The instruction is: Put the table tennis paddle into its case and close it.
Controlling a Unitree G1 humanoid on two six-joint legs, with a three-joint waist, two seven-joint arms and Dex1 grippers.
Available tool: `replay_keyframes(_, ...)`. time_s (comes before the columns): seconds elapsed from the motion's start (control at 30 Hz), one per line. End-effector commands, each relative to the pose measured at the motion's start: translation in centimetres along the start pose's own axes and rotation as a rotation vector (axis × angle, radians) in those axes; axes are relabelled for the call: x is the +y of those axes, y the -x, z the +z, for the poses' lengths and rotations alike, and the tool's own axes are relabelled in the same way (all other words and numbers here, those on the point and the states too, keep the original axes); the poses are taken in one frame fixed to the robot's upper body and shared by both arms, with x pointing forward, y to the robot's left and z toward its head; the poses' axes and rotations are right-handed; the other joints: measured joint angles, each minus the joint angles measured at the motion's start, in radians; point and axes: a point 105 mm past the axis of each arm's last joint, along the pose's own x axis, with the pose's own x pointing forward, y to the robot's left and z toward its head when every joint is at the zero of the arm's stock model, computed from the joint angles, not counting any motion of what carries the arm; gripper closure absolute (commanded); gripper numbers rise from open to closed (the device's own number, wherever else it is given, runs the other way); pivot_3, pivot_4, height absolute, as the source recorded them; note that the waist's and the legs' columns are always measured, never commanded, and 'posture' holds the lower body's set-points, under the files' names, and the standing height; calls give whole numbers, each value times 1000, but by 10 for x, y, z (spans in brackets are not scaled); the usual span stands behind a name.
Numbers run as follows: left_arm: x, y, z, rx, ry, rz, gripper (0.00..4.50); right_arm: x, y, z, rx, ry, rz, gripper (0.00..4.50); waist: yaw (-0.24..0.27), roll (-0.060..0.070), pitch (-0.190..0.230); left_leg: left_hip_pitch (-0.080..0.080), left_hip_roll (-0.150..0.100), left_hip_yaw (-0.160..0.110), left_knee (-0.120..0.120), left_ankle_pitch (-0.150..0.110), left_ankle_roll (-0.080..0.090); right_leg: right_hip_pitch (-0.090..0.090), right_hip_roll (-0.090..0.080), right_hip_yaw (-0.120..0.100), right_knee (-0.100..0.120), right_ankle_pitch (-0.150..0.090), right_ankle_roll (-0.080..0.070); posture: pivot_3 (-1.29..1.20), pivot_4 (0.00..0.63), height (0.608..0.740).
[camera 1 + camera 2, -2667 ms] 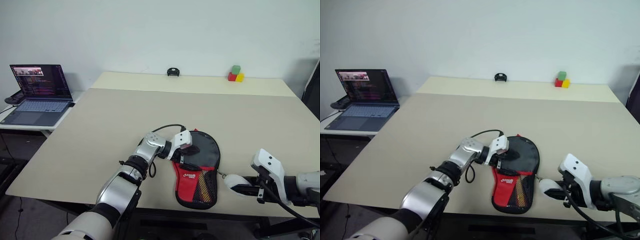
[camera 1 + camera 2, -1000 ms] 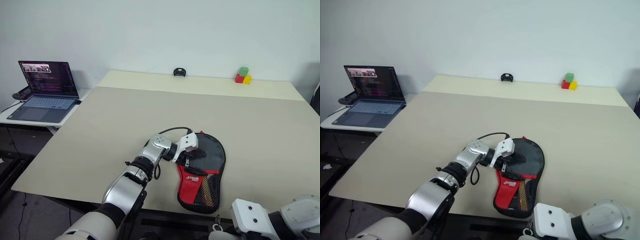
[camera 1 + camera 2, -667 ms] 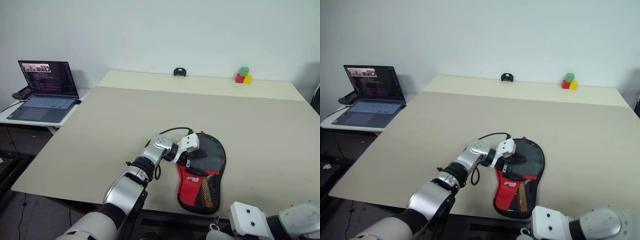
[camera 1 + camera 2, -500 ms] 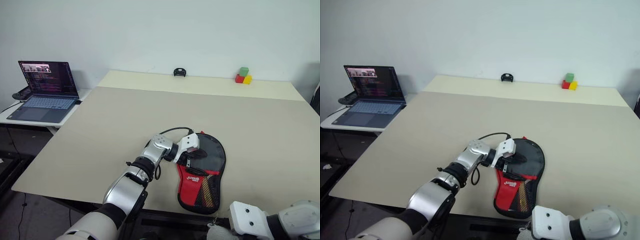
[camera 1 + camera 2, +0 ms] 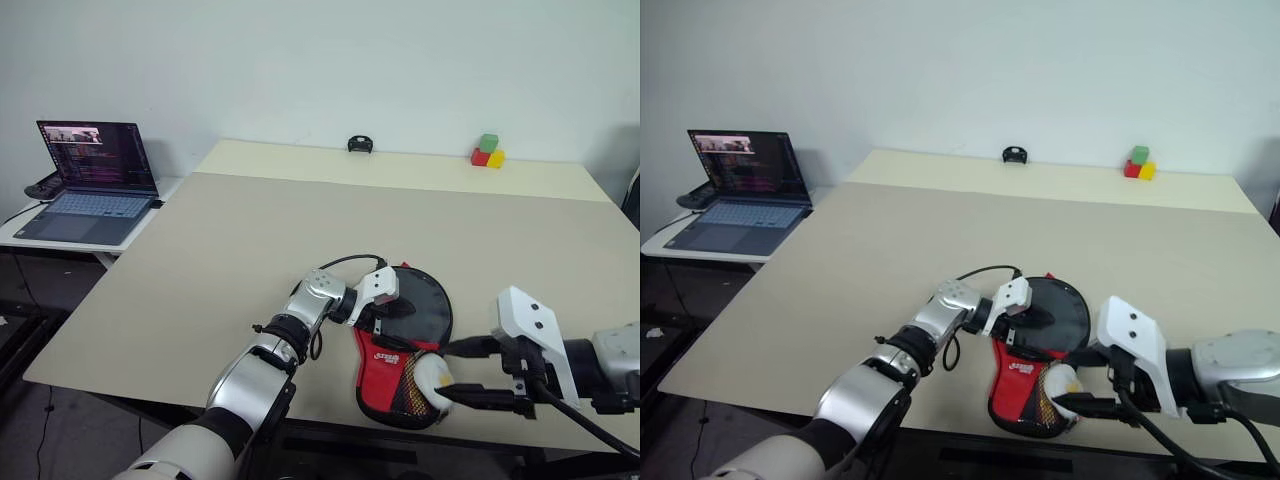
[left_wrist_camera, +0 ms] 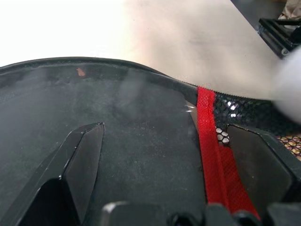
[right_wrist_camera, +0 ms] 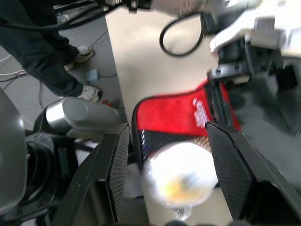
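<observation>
Its case (image 5: 378, 362), a black and red pouch with a mesh pocket, lies flat near the table's front edge. My left gripper (image 5: 385, 312) rests on the case's black round part, open, its fingers (image 6: 84, 155) spread on the fabric. The table tennis paddle is hidden. A white fluffy ball (image 5: 432, 378) sits over the case's lower right end, between the fingers of my right gripper (image 5: 443, 370). The right wrist view shows that ball (image 7: 181, 174) between the two black fingers (image 7: 115, 165), above the red fabric.
The beige table (image 5: 250, 230) stretches far behind the case. A laptop (image 5: 90, 180) stands on a side table to the left. Coloured blocks (image 5: 487, 151) and a small black object (image 5: 359, 144) sit at the far edge. A person's legs (image 7: 42, 47) stand beside the table.
My right gripper has come up from below the table's front edge and in over the case's lower end, bringing the white ball. The left gripper has stayed on the case.
</observation>
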Motion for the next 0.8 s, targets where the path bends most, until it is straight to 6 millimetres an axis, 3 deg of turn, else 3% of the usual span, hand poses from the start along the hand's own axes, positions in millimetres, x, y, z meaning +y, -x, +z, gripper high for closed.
replay_keyframes(0.03,-11,-2,-29,67,102,-16,0,7,1,1,-9,6,39,1506,-1,0,0,0,0,0,0,0,0,0,0,0,0,0,0,0,150,740)
replay_keyframes(0.1,-10,-1,-29,63,99,-14,0,-1,0,0,-24,20,3,1129,-2,0,0,0,0,0,0,0,0,0,0,0,1,0,0,0,150,740)
replay_keyframes(0.17,-9,0,-27,55,93,-7,0,-14,0,-1,-46,23,-44,1129,-2,0,0,1,0,0,0,0,0,0,0,0,1,0,0,0,150,740)
replay_keyframes(0.33,-3,17,-12,-8,43,24,0,-67,10,-8,-110,12,-251,1129,-7,0,1,1,0,2,0,0,0,-1,1,2,1,0,0,0,150,740)
replay_keyframes(0.43,-2,30,-4,-40,8,42,0,-83,14,-10,-139,0,-286,1129,-17,1,2,1,0,4,-1,0,0,-4,1,4,3,0,0,0,150,740)
replay_keyframes(0.6,-4,70,19,-118,-45,137,0,-117,23,2,-274,56,-405,1129,-29,2,5,-1,1,5,-4,1,-1,-9,2,6,6,-1,-1,0,150,740)
replay_keyframes(0.67,-7,95,33,-175,-38,208,0,-132,27,10,-336,50,-448,1129,-33,2,5,-6,1,7,-4,2,-3,-15,2,8,10,-1,-1,0,150,740)
replay_keyframes(0.8,-18,127,56,-261,-4,310,0,-144,28,11,-357,64,-462,1129,-29,4,6,-16,1,7,2,4,-7,-26,2,8,16,-1,-1,0,150,740)
